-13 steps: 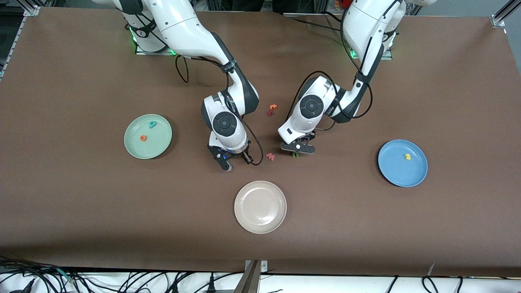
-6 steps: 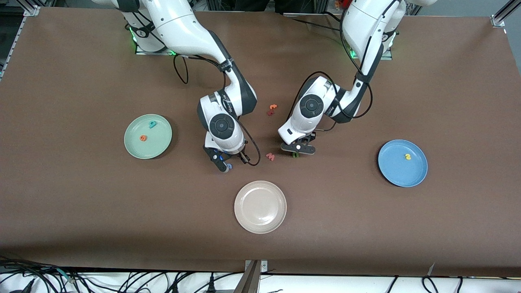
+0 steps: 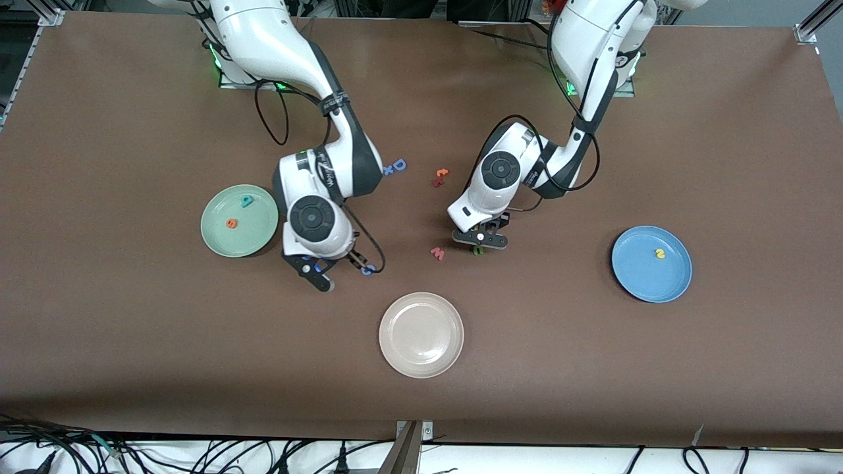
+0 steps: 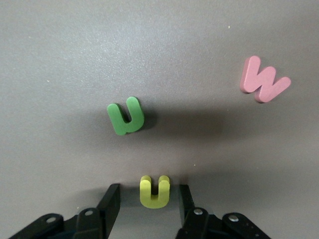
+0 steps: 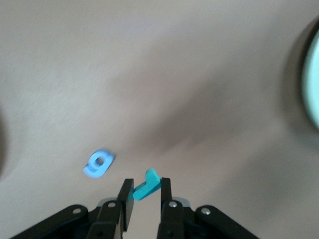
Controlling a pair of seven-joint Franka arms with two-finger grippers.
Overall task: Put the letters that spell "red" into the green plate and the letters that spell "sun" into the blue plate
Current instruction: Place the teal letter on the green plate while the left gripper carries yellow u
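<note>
The green plate (image 3: 255,232) holds a teal "d" (image 3: 247,201) and an orange "e" (image 3: 231,224). My right gripper (image 3: 318,271) hangs over the bare table just beside that plate, shut on the small teal "r" (image 5: 146,184), which sits askew between its fingers. The blue plate (image 3: 642,275) carries the yellow "s" (image 3: 659,253). My left gripper (image 3: 481,242) is low over the table's middle, open, its fingers (image 4: 112,199) on either side of the yellow "u" (image 4: 155,191) with a gap on each side. The green "n" (image 4: 126,116) lies just past the "u".
A pink "w" (image 3: 436,253) lies beside the left gripper. A blue "g"-like letter (image 3: 369,268) lies close to the right gripper. A cream plate (image 3: 421,335) sits nearer the camera. A blue capital "D" (image 3: 397,166) and two small orange-red letters (image 3: 440,174) lie toward the bases.
The right arm has carried the teal "r" from the table's middle toward the green plate, uncovering the blue "g" and the blue "D". The left gripper has stayed over the "u".
</note>
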